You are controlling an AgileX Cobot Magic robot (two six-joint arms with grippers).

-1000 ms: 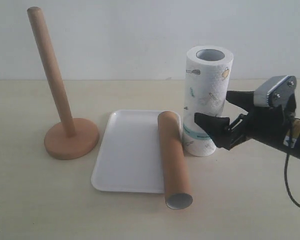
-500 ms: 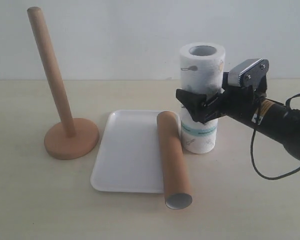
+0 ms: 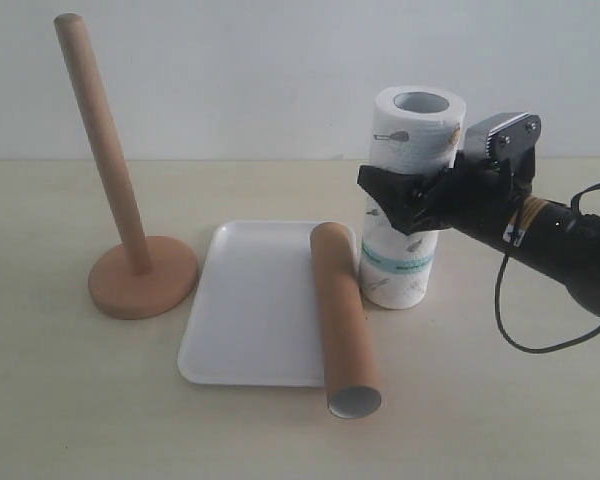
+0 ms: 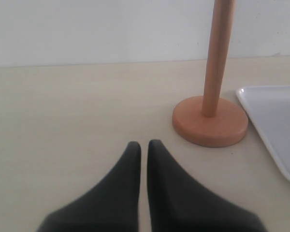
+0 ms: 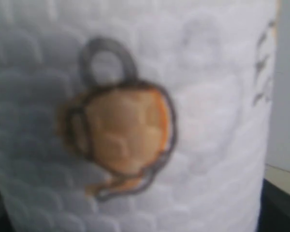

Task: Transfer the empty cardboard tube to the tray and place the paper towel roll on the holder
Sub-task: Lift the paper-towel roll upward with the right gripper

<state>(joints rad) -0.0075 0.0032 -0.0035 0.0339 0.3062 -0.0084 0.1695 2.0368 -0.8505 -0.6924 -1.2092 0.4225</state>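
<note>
- We see a pale table (image 3: pixel 80 420) carrying everything, with a white wall behind it.
- The right arm (image 3: pixel 570 250) comes in from 3 o'clock in the exterior view, black, with a cable looping under it.
- The tray (image 3: pixel 250 300) lies flat at the middle of the table. The left wrist view catches only one corner of it (image 4: pixel 275 121).
- The holder (image 3: pixel 143 280) stands at 9 o'clock of the tray, near it but apart. Its rod is bare and upright. The left wrist view shows its base (image 4: pixel 210 121) and lower rod, with the tip cut off.
- The roll (image 3: pixel 405 270) stands on end on the table at 2 o'clock of the tray, just beside the rim, core opening upward.
- In the right wrist view the roll (image 5: pixel 135 121) fills the picture, blurred, showing an orange utensil drawing.
- The tube (image 3: pixel 342 320) lies along the tray's 3 o'clock side. Its far end is over the tray, close to the roll's foot. Its open near end juts past the rim at 5 o'clock.
- The tube lies between the roll and the open middle of the tray.
- The right gripper (image 3: pixel 390 190) is at the roll's mid-height, one finger across its front and the other hidden behind it. The jaws pinch it.
- The left gripper (image 4: pixel 144 145) shows only in its own wrist view. It is closed, fingers nearly touching, above bare table near the holder.
</note>
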